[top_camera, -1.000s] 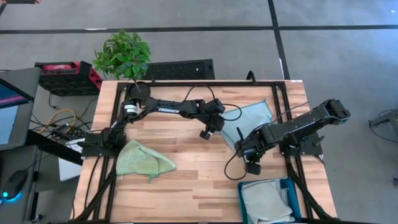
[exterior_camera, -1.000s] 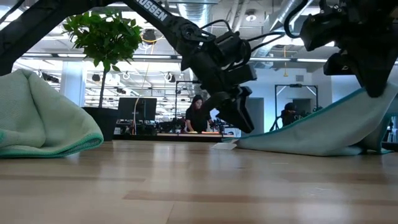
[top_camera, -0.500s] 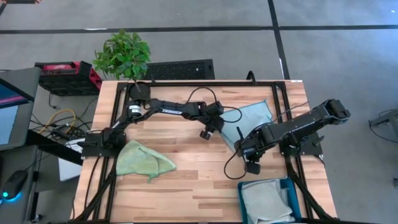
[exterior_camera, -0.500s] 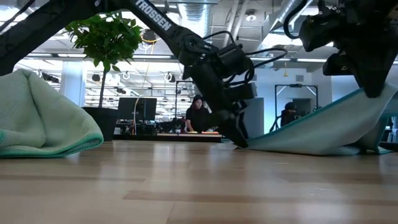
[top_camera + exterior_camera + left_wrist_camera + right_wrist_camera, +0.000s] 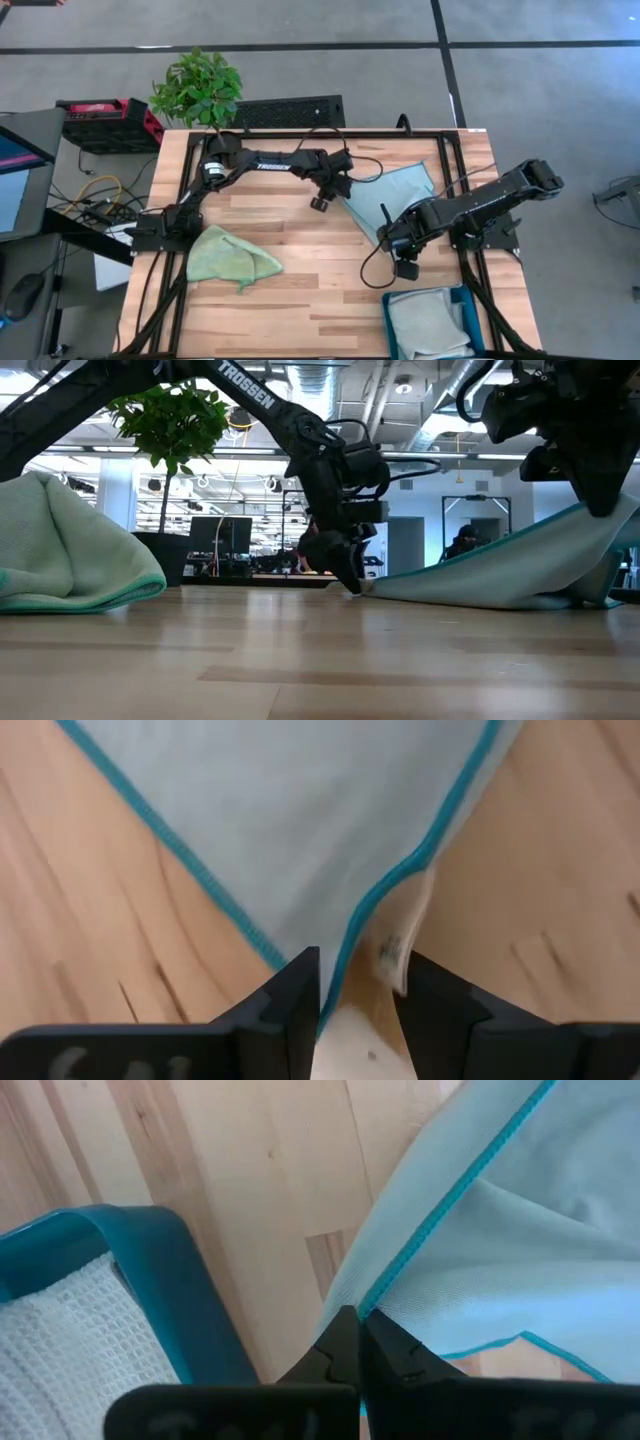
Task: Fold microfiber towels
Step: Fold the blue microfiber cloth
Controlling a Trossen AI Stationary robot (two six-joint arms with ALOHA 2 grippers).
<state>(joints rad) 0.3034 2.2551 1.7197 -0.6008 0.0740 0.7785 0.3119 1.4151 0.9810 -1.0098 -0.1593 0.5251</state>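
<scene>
While right gripper pinches blue towel.

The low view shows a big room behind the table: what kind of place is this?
Probably a robotics lab or open workshop. Behind the wooden table there are monitors on benches, a seated person, and exposed ceiling ducts. A potted plant stands at the table's far edge.

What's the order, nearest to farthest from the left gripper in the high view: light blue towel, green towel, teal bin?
From the left gripper:
1. Light blue towel, right beside it, its corner at the fingers.
2. Green towel, crumpled near the table's left front.
3. Teal bin, front right corner.
</scene>
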